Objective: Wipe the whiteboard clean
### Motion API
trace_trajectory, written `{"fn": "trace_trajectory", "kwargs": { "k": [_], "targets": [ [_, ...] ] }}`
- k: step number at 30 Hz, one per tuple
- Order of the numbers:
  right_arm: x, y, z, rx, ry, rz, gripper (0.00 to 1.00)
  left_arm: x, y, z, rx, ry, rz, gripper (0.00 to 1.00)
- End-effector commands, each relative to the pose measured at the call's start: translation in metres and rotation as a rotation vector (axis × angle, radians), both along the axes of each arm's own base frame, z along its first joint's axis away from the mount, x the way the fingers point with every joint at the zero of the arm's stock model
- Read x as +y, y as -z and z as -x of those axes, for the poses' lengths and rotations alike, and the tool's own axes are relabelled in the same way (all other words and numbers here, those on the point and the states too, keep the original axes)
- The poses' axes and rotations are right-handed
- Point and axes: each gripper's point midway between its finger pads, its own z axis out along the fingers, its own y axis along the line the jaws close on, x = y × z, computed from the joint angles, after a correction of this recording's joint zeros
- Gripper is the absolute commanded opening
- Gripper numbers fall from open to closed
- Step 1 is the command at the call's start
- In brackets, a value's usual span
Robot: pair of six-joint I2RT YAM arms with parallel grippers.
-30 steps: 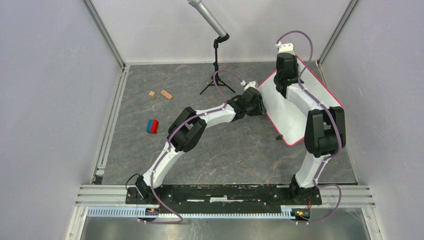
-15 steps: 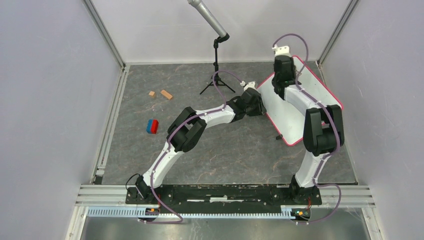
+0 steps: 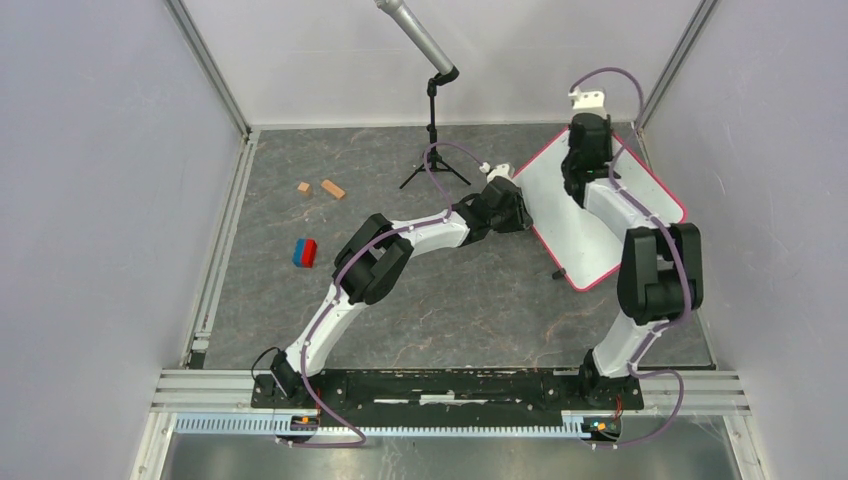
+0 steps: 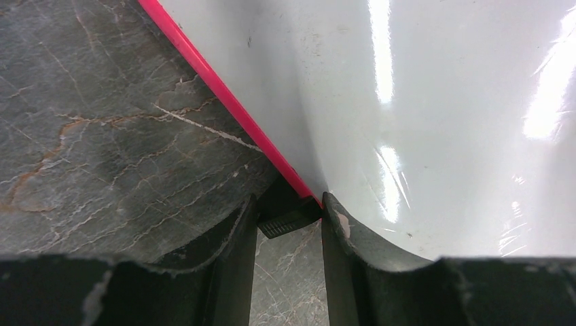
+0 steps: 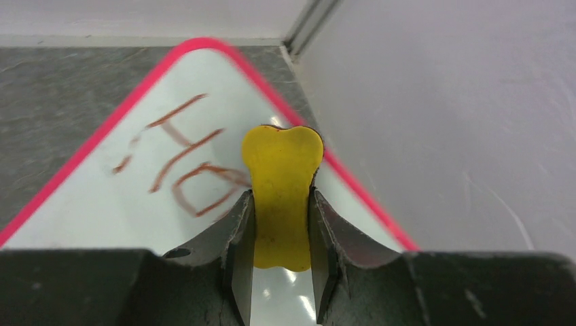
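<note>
grey table (image 3: 400, 300); whiteboard (image 3: 555, 215) angled far-left to near-right

Above the black base rail (image 3: 440, 385), white links (image 3: 430, 232) with black joints (image 3: 372, 265) are being shown, purple cables (image 3: 610, 70) being looped along them.

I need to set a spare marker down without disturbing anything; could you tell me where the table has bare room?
The table is bare between the left arm and the near rail, across to the near corner of the whiteboard, and behind the wooden blocks. Crowded at far right: whiteboard, right arm, microphone stand.
</note>
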Motion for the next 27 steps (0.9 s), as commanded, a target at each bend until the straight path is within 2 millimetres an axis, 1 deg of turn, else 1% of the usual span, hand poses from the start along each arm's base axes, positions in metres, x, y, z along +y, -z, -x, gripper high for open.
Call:
{"fn": "trace_trajectory", "kwargs": {
  "k": [1, 3, 6, 8, 10, 12, 14, 16, 18, 21, 22, 23, 25, 27],
  "targets": [
    [0.037, 0.044, -0.018, 0.065, -0.103, 0.020, 0.34, 0.041, 0.057, 0.003, 0.078, -0.070, -0.166, 0.02],
    [0.043, 0.052, -0.026, 0.078, -0.114, 0.022, 0.34, 0.041, 0.056, 0.003, 0.075, -0.071, -0.164, 0.02],
    [0.042, 0.050, -0.033, 0.069, -0.102, 0.020, 0.33, 0.041, 0.057, 0.003, 0.076, -0.073, -0.162, 0.02],
    [0.035, 0.043, -0.033, 0.052, -0.080, 0.026, 0.33, 0.041, 0.057, 0.003, 0.077, -0.074, -0.162, 0.02],
    [0.020, 0.033, -0.028, 0.034, -0.037, 0.025, 0.34, 0.041, 0.057, 0.003, 0.075, -0.075, -0.161, 0.02],
    [0.006, 0.025, -0.022, 0.015, -0.005, 0.006, 0.34, 0.041, 0.056, 0.003, 0.074, -0.074, -0.160, 0.02],
    [-0.004, 0.016, -0.014, -0.008, 0.016, 0.000, 0.34, 0.041, 0.056, 0.003, 0.075, -0.075, -0.160, 0.02],
    [-0.006, 0.007, -0.008, -0.027, 0.023, 0.005, 0.34, 0.041, 0.056, 0.003, 0.074, -0.073, -0.162, 0.02],
    [-0.008, 0.002, -0.007, -0.040, 0.028, 0.011, 0.34, 0.041, 0.056, 0.003, 0.073, -0.073, -0.161, 0.02],
    [-0.009, -0.003, -0.013, -0.046, 0.025, 0.016, 0.35, 0.042, 0.057, 0.004, 0.071, -0.072, -0.161, 0.02],
    [-0.006, -0.001, -0.016, -0.034, 0.008, 0.012, 0.36, 0.042, 0.056, 0.003, 0.070, -0.074, -0.160, 0.02],
    [-0.004, 0.000, -0.018, -0.021, -0.001, 0.008, 0.38, 0.042, 0.056, 0.003, 0.071, -0.075, -0.160, 0.02],
    [0.001, 0.003, -0.016, -0.003, -0.012, -0.009, 0.50, 0.042, 0.057, 0.003, 0.072, -0.076, -0.159, 0.02],
    [0.008, -0.002, -0.008, -0.012, -0.033, -0.021, 0.66, 0.042, 0.057, 0.004, 0.072, -0.074, -0.159, 0.02]
  ]
}}
